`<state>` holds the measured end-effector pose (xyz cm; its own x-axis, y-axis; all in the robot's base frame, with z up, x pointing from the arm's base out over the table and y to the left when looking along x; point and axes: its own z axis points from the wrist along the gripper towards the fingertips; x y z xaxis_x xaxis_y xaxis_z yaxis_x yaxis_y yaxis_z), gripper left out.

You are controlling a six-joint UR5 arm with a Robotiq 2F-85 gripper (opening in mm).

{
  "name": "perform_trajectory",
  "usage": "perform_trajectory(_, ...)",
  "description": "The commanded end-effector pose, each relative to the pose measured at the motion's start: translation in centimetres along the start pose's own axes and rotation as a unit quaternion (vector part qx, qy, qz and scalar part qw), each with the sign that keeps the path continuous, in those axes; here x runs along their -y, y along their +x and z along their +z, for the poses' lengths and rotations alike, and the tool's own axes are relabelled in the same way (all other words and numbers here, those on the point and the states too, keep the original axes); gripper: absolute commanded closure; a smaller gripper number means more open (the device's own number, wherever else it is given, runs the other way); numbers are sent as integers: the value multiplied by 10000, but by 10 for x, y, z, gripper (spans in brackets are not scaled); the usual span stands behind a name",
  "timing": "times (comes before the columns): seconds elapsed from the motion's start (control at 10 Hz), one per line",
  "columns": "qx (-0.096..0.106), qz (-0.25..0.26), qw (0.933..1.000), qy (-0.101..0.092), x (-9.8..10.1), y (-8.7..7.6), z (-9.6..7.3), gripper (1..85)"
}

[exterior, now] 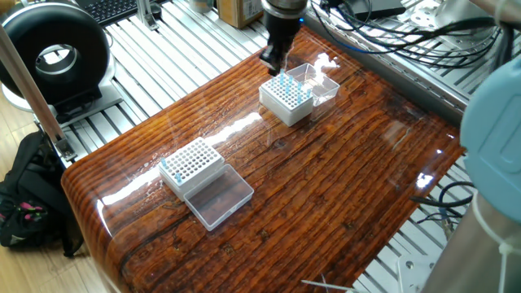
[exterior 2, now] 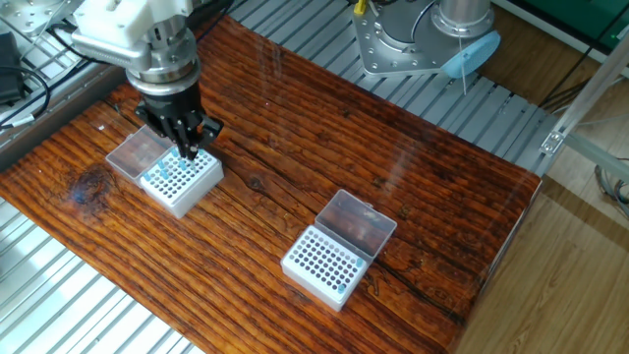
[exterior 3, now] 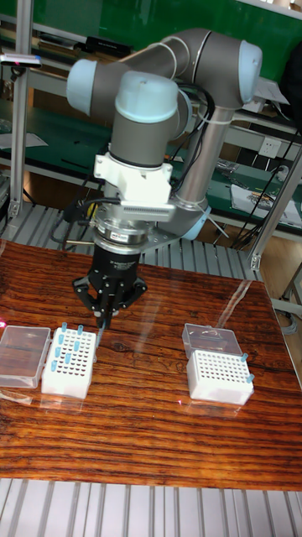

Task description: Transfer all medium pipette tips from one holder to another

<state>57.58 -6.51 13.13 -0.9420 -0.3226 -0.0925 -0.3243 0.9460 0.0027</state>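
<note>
Table: a glossy wooden top (exterior: 326,187), resting on a ribbed metal frame.

Gripper: a black two-finger gripper (exterior 3: 101,320) (exterior 2: 189,149) (exterior: 271,63), pointing straight down above the edge of the first rack. Its fingers are drawn close together at the tips. A tip sits between them.

First rack: a white box with a grid of holes (exterior 2: 183,180) (exterior: 286,99) (exterior 3: 67,362), standing below the gripper. Its clear lid (exterior 2: 136,154) lies folded open flat beside it.

Pipette tips: pale-blue cones (exterior 2: 167,175) (exterior: 286,85) (exterior 3: 65,346), standing upright in scattered holes of the first rack. Most of the tips in view are here.

Second rack: a white box of the same kind (exterior 2: 326,265) (exterior: 191,164) (exterior 3: 218,375), well apart from the first along the table. Its clear lid (exterior 2: 355,225) is likewise open.

Tips in second rack: a few pale-blue cones (exterior: 168,168) (exterior 3: 247,379), seated along one edge of the grid. The other holes show dark.

Arm: grey tubes with pale-blue joint caps (exterior 3: 151,96), reaching down to the gripper.
</note>
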Motion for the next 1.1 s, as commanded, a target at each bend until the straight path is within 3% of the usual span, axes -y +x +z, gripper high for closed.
perform_trajectory(0.0, 10, -18, 10000, -45, 4, 17, 3, 847)
perform_trajectory(0.4, -2, -19, 10000, -33, 6, 20, 7, 847)
perform_trajectory(0.6, -110, 86, 9996, -263, -6, 27, 10, 847)
perform_trajectory(1.0, -86, 58, 9998, -166, -1, 26, 15, 847)
